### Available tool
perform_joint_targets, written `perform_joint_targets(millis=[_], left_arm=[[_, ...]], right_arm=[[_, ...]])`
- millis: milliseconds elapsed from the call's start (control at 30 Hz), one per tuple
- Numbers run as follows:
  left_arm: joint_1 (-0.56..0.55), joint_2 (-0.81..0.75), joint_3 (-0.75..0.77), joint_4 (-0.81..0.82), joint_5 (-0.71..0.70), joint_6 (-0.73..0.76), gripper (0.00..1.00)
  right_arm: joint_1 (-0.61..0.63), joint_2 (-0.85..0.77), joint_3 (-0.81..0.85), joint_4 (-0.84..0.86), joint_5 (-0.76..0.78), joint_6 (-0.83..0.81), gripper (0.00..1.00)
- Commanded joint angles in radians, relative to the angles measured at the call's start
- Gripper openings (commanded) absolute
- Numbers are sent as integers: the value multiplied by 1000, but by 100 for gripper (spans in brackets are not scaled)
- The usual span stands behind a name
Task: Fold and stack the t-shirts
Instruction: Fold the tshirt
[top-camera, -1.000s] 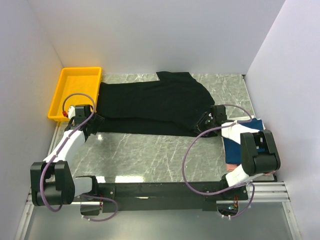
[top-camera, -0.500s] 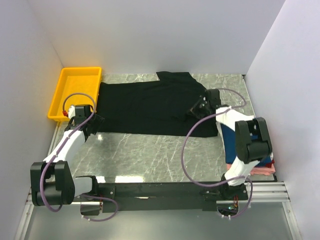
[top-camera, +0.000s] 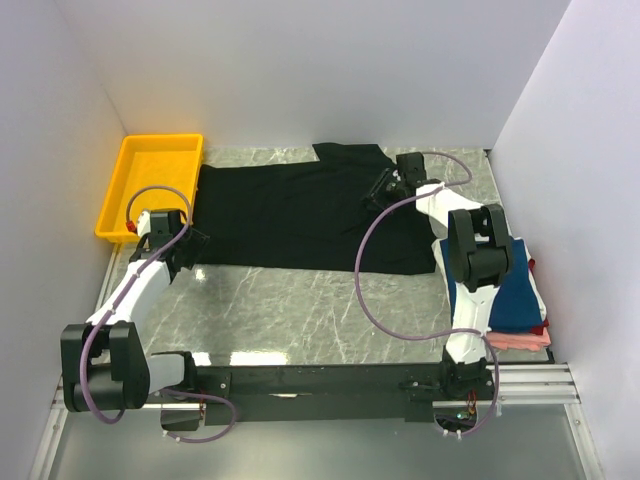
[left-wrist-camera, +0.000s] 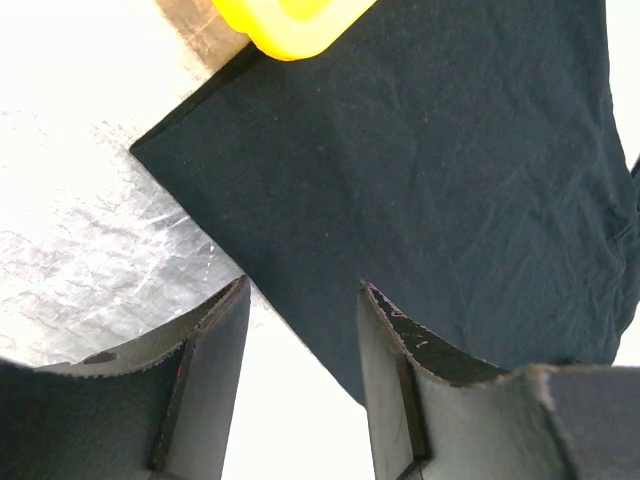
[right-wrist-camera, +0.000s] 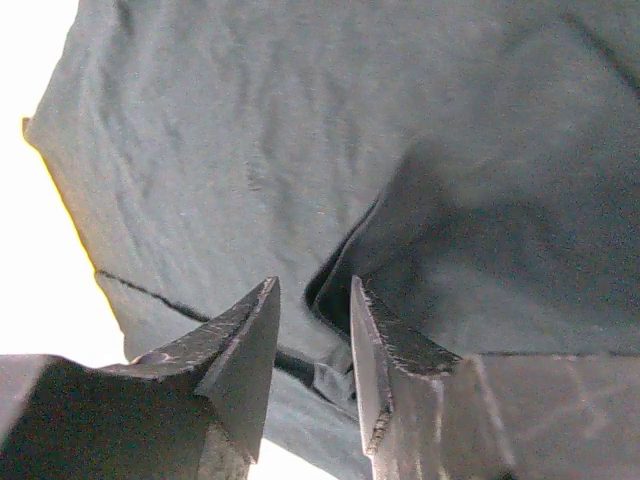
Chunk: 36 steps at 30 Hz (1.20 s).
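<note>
The big black shirt (top-camera: 290, 210) lay spread flat on the table (top-camera: 300, 300), soft, light and floppy, so with my left fingers (left-wrist-camera: 215, 340) and right fingers (right-wrist-camera: 245, 345) both open and holding nothing, I thought its edges and corners were best to pinch.

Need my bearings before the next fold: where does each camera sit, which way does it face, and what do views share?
Top external: above and behind the bases, facing down on the table, black t-shirt, yellow tray and folded stack; both arms, left gripper and right gripper show.
Left wrist: on the left arm, facing down past its own fingers at the shirt's corner.
Right wrist: on the right arm, facing its fingers and creased black cloth.
Shared: top and left wrist both show the tray.
</note>
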Motion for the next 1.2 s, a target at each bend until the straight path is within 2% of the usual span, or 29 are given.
perform_joint_targets(millis=[0,367,633,767,867,1000,1167], left_arm=[[-2,-7,3,26,14,20,52],[-2,2,-2,33,22,20,52],[-2,2,-13,44,28,27,52],[-4,4,-14,46,28,27,52],[-4,4,-17,50,30,27,52],[-2,12,-14,50,36,27,52],[-2,9,-19,55,34,23,51]], right_arm=[[16,1,92,-32,-28,-58,43],[27,-34,54,-58,7,-81,46],[12,-217,-152,45,148,-75,49],[-2,-252,-205,56,188,-63,46],[-2,-241,-228,48,202,-67,38],[7,-214,-236,28,211,-77,12],[44,-159,-200,19,191,-102,9]])
